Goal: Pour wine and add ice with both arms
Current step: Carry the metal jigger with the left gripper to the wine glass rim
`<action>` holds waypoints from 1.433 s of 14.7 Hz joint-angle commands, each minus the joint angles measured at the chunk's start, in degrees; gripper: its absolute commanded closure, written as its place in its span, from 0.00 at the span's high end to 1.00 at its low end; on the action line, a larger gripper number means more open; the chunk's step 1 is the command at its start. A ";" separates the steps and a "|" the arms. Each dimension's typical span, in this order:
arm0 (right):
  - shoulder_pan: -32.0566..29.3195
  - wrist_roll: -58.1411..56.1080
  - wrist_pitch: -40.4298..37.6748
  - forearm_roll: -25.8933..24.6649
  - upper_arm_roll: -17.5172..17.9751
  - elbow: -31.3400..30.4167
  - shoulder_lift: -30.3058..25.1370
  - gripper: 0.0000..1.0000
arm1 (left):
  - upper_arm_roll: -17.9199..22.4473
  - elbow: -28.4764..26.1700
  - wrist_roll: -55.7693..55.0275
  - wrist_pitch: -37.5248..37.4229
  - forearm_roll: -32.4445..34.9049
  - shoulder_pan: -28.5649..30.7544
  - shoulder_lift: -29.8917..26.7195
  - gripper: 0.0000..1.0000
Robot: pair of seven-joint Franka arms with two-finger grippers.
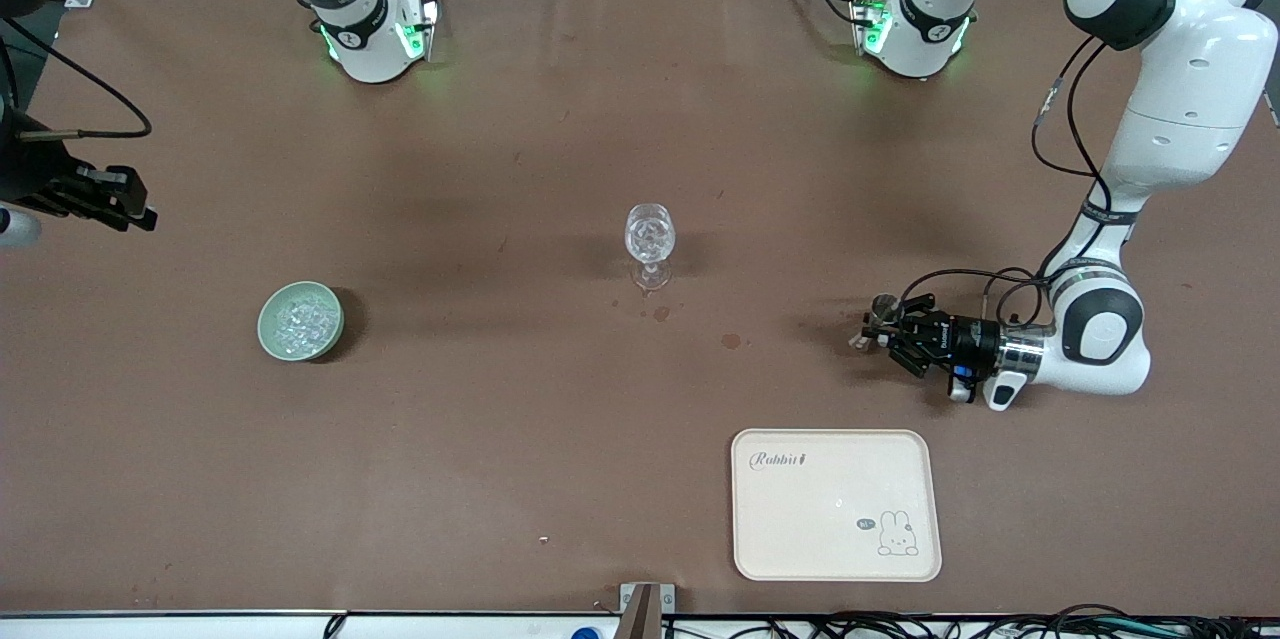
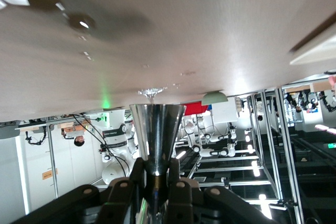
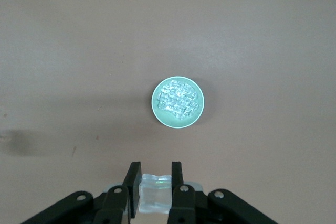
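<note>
Left tool (image 1: 878, 329) sits low over the brown counter (image 1: 500, 439) toward the left arm's end, lying sideways, fingers clamped tight on the jigger (image 1: 883, 307). Jigger (image 2: 156, 135) is small, silvery, polished metal, hourglass shape with a flared cone above the pinched waist; grip is at the waist, visible in the left wrist view; no liquid can be made out in it. Right tool (image 3: 156, 184) hangs high over the right arm's end of the counter, at the edge of the front view (image 1: 110, 199), fingers closed on one clear, glassy ice cube (image 3: 155, 192) wedged between the pads. Rest of the ice (image 1: 300, 319) is a glittering heap of small clear chunks filling a small pale-green bowl (image 1: 268, 334), round, standing on the counter toward the right arm's end; the right wrist view looks straight down on that bowl (image 3: 157, 111) and heap (image 3: 178, 98). Clear stemmed glass (image 1: 650, 239) stands upright mid-counter, between bowl and jigger, well apart from both, glittery clear bits inside its bowl. A few dark wet spots (image 1: 731, 341) on the counter just nearer the camera than the glass. Cream tray (image 1: 800, 559) with rabbit print lies nearer the front camera than the left tool, nothing on it.
</note>
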 commanded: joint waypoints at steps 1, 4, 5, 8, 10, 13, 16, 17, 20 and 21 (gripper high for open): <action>0.06 0.93 0.19 -0.44 -0.05 -1.85 -1.43 0.05 | -1.11 -1.58 -0.62 -0.94 -1.07 0.28 -2.78 0.00; -0.03 0.93 0.27 -0.44 -0.05 -1.85 -1.43 0.05 | -3.14 -2.47 -4.30 -0.76 -1.07 0.11 -4.46 0.00; -0.03 0.93 0.27 -0.44 -0.05 -1.85 -1.43 0.05 | -3.93 -2.73 -4.92 -0.59 -1.07 0.11 -4.81 0.00; -0.12 0.93 0.19 -0.44 -0.05 -1.85 -1.43 0.05 | -6.65 -5.61 -5.81 1.86 -1.07 0.02 -8.40 0.00; -0.12 0.93 0.19 -0.44 -0.14 -1.85 -1.43 0.05 | -10.07 -8.96 -8.34 6.68 -1.07 0.02 -11.92 0.00; -0.21 0.93 0.19 -0.44 -0.14 -1.85 -1.43 0.05 | -13.68 -10.81 -15.11 9.60 -1.07 0.02 -15.09 0.00; -0.21 0.93 0.27 -0.44 -0.14 -1.85 -1.26 0.05 | -16.67 -14.23 -18.19 13.19 -1.16 0.11 -19.04 0.00; -0.12 0.93 0.27 -0.44 -0.14 -1.85 -1.25 0.05 | -17.72 -15.29 -18.29 14.34 -1.16 0.19 -19.66 0.00; -0.12 0.93 0.45 -0.44 -0.14 -1.85 -1.17 0.05 | -21.50 -19.50 -19.34 21.01 -1.16 0.19 -22.30 0.00; -0.12 0.93 0.45 -0.44 -0.14 -1.85 -1.17 0.05 | -22.64 -20.21 -20.65 22.86 -1.16 0.11 -22.65 0.00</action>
